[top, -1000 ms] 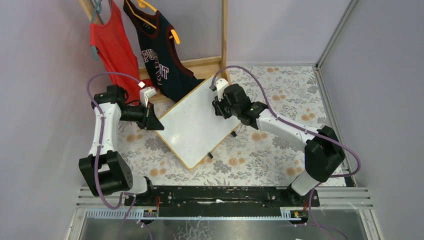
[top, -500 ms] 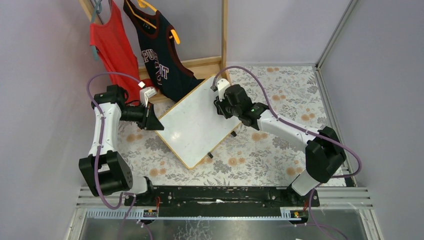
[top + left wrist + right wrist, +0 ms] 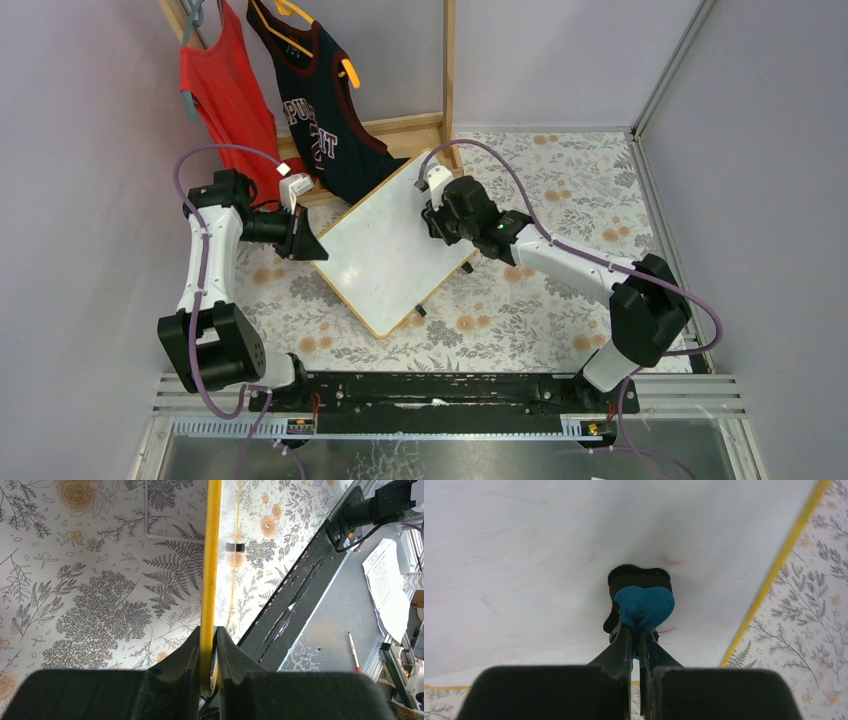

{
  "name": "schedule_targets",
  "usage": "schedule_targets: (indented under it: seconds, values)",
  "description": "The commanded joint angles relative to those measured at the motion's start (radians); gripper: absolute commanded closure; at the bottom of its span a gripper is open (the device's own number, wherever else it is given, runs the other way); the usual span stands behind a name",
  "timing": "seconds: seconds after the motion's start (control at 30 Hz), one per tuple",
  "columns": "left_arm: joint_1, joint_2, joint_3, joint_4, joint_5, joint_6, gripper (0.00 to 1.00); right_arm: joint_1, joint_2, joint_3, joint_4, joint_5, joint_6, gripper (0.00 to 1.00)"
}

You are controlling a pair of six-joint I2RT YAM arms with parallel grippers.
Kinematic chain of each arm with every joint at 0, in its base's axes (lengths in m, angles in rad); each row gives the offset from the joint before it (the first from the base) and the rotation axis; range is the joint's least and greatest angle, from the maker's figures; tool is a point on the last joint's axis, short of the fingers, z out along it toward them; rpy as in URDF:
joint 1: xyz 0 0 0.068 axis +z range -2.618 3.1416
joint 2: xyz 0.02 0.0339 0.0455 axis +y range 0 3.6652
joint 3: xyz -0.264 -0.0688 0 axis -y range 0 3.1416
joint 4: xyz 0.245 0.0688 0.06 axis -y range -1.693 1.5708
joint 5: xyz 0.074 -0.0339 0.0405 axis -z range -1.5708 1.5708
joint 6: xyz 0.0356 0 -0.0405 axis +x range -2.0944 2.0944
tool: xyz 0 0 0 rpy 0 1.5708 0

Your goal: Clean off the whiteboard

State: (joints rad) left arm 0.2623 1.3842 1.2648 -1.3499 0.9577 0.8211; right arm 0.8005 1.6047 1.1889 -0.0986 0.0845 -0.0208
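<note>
The whiteboard [image 3: 385, 250] lies turned like a diamond on the flowered cloth, white with a thin light-wood frame. My left gripper [image 3: 310, 247] is shut on the board's left edge; the left wrist view shows the yellow frame [image 3: 211, 555] pinched between the fingers. My right gripper [image 3: 432, 212] is shut on a blue eraser [image 3: 644, 605] with a black pad, pressed on the board near its upper right edge. Faint red marks [image 3: 671, 561] remain beside the eraser on the board [image 3: 524, 555].
A wooden rack [image 3: 448, 70] at the back holds a red shirt [image 3: 225, 95] and a dark jersey [image 3: 320, 110]. Black clip feet [image 3: 467, 268] stick out at the board's right edge. A black rail [image 3: 430, 390] runs along the near table edge. Grey walls close both sides.
My right gripper with the eraser has slid a little down and to the left across the board. The left gripper and the board have not moved.
</note>
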Motion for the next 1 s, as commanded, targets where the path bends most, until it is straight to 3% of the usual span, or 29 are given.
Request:
schedule_targets:
  seconds: [0.0,0.27,0.43,0.77,0.97]
  values:
    - [-0.007,-0.018,-0.011,0.079,-0.092,0.029,1.00,-0.089,0.015,0.007,0.022,0.031,0.002,1.00]
    - [-0.007,-0.015,-0.012,0.081,-0.098,0.031,1.00,-0.129,-0.026,-0.047,0.043,0.063,-0.034,1.00]
    - [-0.006,-0.014,-0.012,0.082,-0.095,0.029,1.00,-0.125,-0.039,-0.057,0.019,-0.037,0.000,1.00]
    - [-0.010,-0.012,-0.011,0.088,-0.091,0.018,1.00,0.021,-0.020,-0.060,-0.002,-0.061,0.017,1.00]
    - [-0.011,-0.015,-0.019,0.092,-0.092,0.016,1.00,0.041,-0.005,-0.054,0.003,-0.051,0.028,1.00]
